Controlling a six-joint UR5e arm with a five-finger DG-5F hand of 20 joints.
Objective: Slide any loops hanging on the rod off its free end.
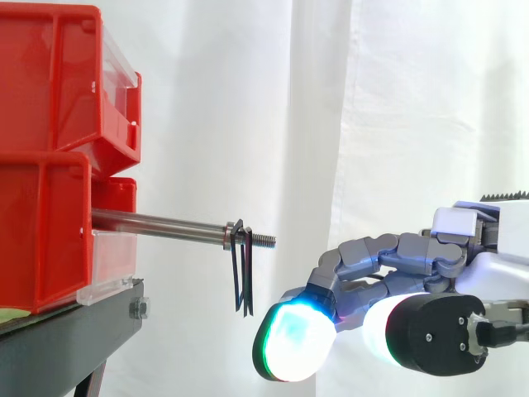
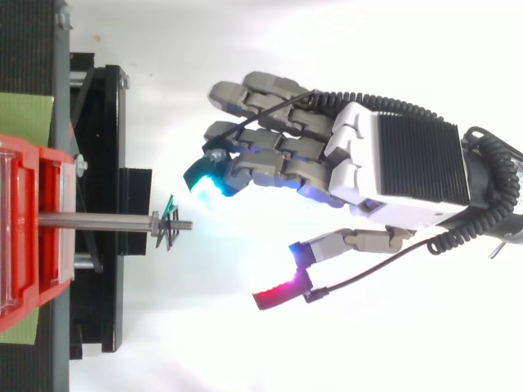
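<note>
The hand (image 2: 372,159) reaches in with its fingers stretched out and only gently bent, the thumb (image 2: 327,245) spread well away from them, and it holds nothing. In the side view its glowing fingertips (image 1: 296,339) shine white with a green and cyan edge. From above, one pad (image 2: 205,181) glows cyan and the thumb's pad shows red to magenta.

Just ahead of the fingertips, and apart from them, hang the loops (image 1: 243,271). In the side view they sit a little higher than the pads. From above they lie ahead of the gap between fingers and thumb. They are thin dark bands draped over the rod (image 1: 157,223) close to its free end, at the start of the threaded tip, just outside the nut (image 1: 229,235). How many bands there are is hard to make out; they seem to be a few, bunched together.

Beyond the loops, the rod runs level back to the red bins (image 1: 45,182), which are stacked on the black stand (image 1: 70,347). The white curtain (image 1: 372,116) hangs behind everything.
</note>
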